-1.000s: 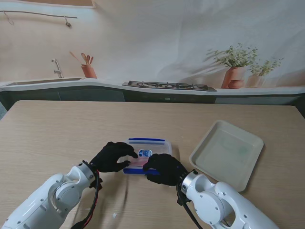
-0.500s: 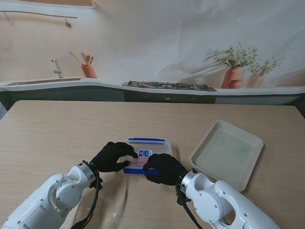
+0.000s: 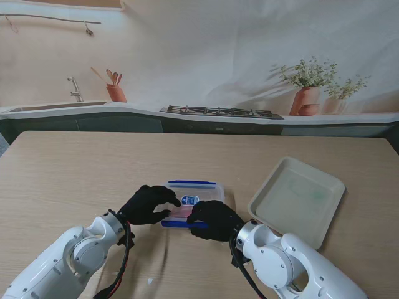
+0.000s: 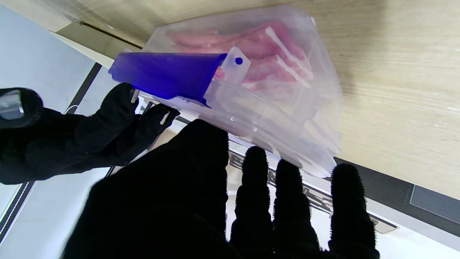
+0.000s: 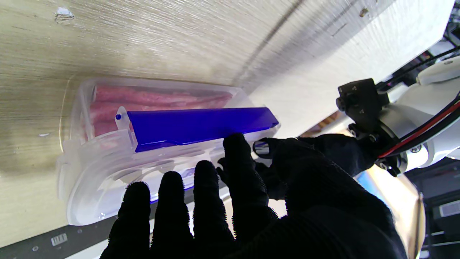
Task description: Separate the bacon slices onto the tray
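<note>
From the stand, the clear container [image 3: 193, 200] sits on the table [image 3: 75, 168] at about 6 o'clock from centre, with both black-gloved hands on its near end. The left hand [image 3: 147, 204] curls over the 9 o'clock corner, and the right hand [image 3: 212, 219] covers the blue latch [image 3: 176, 222] at the near edge. The tray [image 3: 298, 200] lies well apart at 3 o'clock, bare.

In the left wrist view, the bacon slices [image 4: 266, 50] show pink through the closed lid. The fingers [image 4: 255, 172] reach over the lid, spread, pressing rather than gripping, as far as I can tell.

In the right wrist view, one fingertip touches the blue latch [image 5: 201, 126]; the others lie apart on the lid rim, holding nothing.

My judgement: if the latch resists, the light box may tilt or skid, since only fingertip pressure steadies it. The latch could also snap free suddenly and jolt the slices.
</note>
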Controlling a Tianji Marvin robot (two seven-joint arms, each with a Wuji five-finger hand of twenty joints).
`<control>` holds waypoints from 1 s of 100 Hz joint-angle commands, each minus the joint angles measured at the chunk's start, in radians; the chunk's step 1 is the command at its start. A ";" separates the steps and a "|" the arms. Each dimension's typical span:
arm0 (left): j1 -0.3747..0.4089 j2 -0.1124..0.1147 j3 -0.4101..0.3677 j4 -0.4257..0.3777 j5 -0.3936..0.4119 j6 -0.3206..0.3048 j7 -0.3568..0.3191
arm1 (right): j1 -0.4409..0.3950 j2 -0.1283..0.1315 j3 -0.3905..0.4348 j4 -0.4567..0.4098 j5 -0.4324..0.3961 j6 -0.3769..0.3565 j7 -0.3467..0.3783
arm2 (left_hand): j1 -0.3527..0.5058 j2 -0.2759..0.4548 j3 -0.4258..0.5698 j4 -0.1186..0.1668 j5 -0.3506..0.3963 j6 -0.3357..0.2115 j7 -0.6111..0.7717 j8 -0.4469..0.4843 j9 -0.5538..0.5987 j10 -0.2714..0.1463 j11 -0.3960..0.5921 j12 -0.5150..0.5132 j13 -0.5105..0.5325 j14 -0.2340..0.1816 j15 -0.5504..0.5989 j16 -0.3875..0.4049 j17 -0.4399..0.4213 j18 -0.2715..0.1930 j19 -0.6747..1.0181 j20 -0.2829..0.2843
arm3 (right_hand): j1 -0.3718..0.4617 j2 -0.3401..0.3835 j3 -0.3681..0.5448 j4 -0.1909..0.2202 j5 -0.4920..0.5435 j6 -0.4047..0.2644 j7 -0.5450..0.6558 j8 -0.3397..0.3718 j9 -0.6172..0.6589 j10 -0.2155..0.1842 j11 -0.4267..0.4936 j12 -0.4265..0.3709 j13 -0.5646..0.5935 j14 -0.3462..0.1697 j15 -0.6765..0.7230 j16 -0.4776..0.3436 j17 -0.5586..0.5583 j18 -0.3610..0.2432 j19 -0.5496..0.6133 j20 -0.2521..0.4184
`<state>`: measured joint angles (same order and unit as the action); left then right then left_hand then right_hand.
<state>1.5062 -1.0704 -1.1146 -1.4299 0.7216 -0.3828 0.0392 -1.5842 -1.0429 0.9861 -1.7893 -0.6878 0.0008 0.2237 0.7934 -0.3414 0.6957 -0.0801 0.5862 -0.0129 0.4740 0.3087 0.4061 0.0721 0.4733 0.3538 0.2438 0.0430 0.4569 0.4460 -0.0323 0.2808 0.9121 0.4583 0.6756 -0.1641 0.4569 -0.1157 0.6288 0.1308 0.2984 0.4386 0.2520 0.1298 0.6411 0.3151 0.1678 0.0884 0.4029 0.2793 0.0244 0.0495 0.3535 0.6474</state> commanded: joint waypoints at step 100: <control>0.007 0.001 0.018 0.030 0.008 0.013 -0.029 | -0.047 -0.004 0.104 -0.038 -0.009 -0.161 -0.013 | 0.010 -0.001 0.006 0.004 0.004 -0.020 0.003 0.006 -0.024 -0.040 0.010 0.009 0.028 0.100 0.024 0.024 -0.022 0.017 0.013 0.004 | -0.015 -0.029 0.031 0.022 0.139 -0.059 0.119 0.104 0.031 -0.021 -0.023 -0.005 0.009 0.004 0.005 -0.001 0.039 0.032 0.020 0.024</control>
<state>1.4986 -1.0705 -1.1066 -1.4270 0.7192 -0.3747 0.0369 -1.6378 -1.0409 1.0763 -1.8062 -0.6965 -0.1637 0.2091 0.8026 -0.3325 0.6946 -0.0801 0.5862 -0.0155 0.4740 0.3090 0.4044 0.0711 0.4733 0.3539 0.2362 0.0370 0.4459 0.4535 -0.0424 0.2813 0.9120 0.4584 0.6729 -0.1762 0.4857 -0.1157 0.7988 0.1044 0.4314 0.5614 0.2784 0.1080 0.6391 0.3074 0.1667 0.0834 0.4078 0.2703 0.0621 0.0754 0.3589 0.6497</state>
